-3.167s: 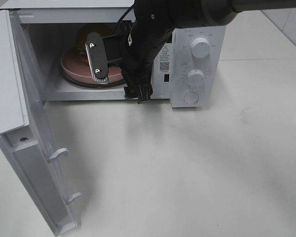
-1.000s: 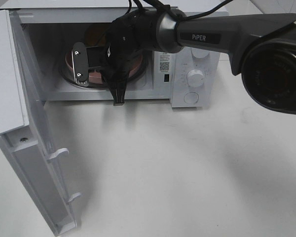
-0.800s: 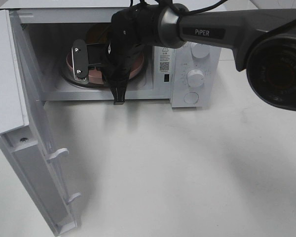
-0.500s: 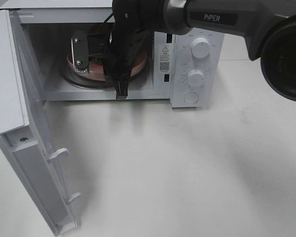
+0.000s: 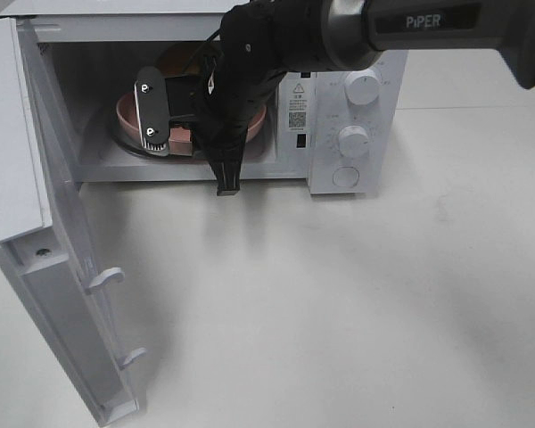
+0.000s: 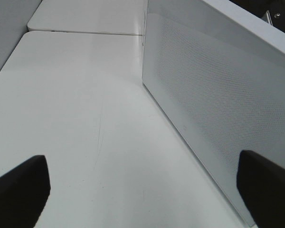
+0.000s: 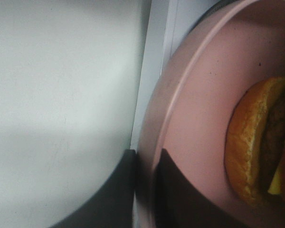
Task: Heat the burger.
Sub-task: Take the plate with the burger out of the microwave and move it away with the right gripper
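Note:
The burger point(image 7: 256, 142) lies on a round pink plate point(image 7: 199, 118) inside the open microwave point(image 5: 374, 53). In the exterior high view only the top of its brown bun point(image 5: 180, 58) shows behind my right arm. My right gripper point(image 5: 221, 168) reaches into the oven and is shut on the plate's front rim point(image 5: 127, 111); in the right wrist view its dark fingers point(image 7: 121, 190) stand on either side of the rim. My left gripper point(image 6: 142, 190) is open and empty, beside the door's outer face, and is out of the exterior high view.
The microwave door point(image 5: 36, 178) stands swung open at the left, with its perforated outer panel point(image 6: 218, 104) close to my left gripper. Two knobs point(image 5: 363, 86) and a round button point(image 5: 346, 176) sit on the control panel. White tabletop point(image 5: 339, 303) lies in front.
My right wrist has shifted slightly right and toward the oven's front, keeping hold of the plate rim. The forearm has swung up toward the top of the view.

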### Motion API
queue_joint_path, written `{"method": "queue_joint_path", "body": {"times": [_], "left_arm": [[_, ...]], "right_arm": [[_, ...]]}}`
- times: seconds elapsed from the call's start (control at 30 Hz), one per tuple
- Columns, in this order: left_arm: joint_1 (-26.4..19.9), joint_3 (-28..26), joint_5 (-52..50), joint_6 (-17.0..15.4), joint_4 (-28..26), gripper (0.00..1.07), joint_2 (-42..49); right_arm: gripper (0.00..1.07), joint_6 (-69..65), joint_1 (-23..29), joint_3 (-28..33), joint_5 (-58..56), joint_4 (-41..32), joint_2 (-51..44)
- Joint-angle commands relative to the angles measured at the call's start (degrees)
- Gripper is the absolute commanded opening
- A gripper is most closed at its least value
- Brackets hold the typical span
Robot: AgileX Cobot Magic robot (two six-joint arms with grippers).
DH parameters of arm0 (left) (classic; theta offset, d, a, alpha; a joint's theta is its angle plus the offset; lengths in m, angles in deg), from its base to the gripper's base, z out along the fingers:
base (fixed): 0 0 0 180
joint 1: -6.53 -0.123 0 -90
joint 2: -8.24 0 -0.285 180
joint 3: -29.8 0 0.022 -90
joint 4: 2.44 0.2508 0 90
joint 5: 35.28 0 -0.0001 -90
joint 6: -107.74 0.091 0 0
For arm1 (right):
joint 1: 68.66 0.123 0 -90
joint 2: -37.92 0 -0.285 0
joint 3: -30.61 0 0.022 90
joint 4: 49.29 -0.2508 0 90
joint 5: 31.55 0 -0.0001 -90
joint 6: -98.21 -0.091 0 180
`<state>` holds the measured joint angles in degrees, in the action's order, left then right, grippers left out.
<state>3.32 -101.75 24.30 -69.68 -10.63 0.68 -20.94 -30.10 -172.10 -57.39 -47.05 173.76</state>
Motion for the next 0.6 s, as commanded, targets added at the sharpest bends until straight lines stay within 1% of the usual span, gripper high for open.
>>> {"method": "queue_joint_path", "body": {"times": [0.03, 0.07, 0.1, 0.13, 0.17, 0.2, 0.27, 0.3, 0.33, 0.37, 0.4, 0.43, 0.47, 0.5, 0.53, 0.6], "left_arm": [[-0.11, 0.17, -0.11, 0.06, -0.23, 1.01, 1.2], [-0.11, 0.17, -0.11, 0.06, -0.23, 1.01, 1.2], [-0.11, 0.17, -0.11, 0.06, -0.23, 1.01, 1.2], [-0.11, 0.17, -0.11, 0.06, -0.23, 1.01, 1.2], [-0.11, 0.17, -0.11, 0.06, -0.23, 1.01, 1.2], [-0.11, 0.17, -0.11, 0.06, -0.23, 1.01, 1.2], [-0.11, 0.17, -0.11, 0.06, -0.23, 1.01, 1.2], [-0.11, 0.17, -0.11, 0.06, -0.23, 1.01, 1.2], [-0.11, 0.17, -0.11, 0.06, -0.23, 1.01, 1.2], [-0.11, 0.17, -0.11, 0.06, -0.23, 1.01, 1.2], [-0.11, 0.17, -0.11, 0.06, -0.23, 1.01, 1.2], [-0.11, 0.17, -0.11, 0.06, -0.23, 1.01, 1.2], [-0.11, 0.17, -0.11, 0.06, -0.23, 1.01, 1.2], [-0.11, 0.17, -0.11, 0.06, -0.23, 1.01, 1.2], [-0.11, 0.17, -0.11, 0.06, -0.23, 1.01, 1.2], [-0.11, 0.17, -0.11, 0.06, -0.23, 1.01, 1.2]], "right_arm": [[0.0, 1.89, 0.34, 3.27, 8.59, 1.15, -4.01], [0.0, 1.89, 0.34, 6.13, 10.54, 1.2, -5.39], [0.0, 1.89, 0.34, 6.13, 10.54, 1.2, -5.39], [0.0, 1.95, 0.34, 7.62, 11.46, 1.32, -5.96], [0.0, 1.95, 0.34, 10.43, 13.46, 1.72, -7.45], [0.0, 1.95, 0.34, 10.43, 13.46, 1.72, -7.45], [0.0, 1.95, 0.34, 14.38, 15.76, 2.81, -9.34], [0.0, 1.95, 0.34, 14.38, 15.76, 2.81, -9.34], [0.0, 1.95, 0.34, 17.07, 17.19, 2.98, -10.54], [0.0, 1.95, 0.34, 18.45, 17.93, 2.98, -11.23], [0.0, 1.95, 0.34, 18.45, 17.93, 2.98, -11.23], [0.0, 1.95, 0.34, 20.86, 19.37, 3.21, -12.55], [0.0, 1.95, 0.34, 20.86, 19.37, 3.21, -12.55], [0.0, 1.95, 0.34, 23.2, 20.74, 3.78, -13.87], [0.0, 1.95, 0.34, 23.2, 20.74, 3.78, -13.87], [0.0, 1.72, 0.34, 26.53, 21.89, 4.07, -16.1]]}}
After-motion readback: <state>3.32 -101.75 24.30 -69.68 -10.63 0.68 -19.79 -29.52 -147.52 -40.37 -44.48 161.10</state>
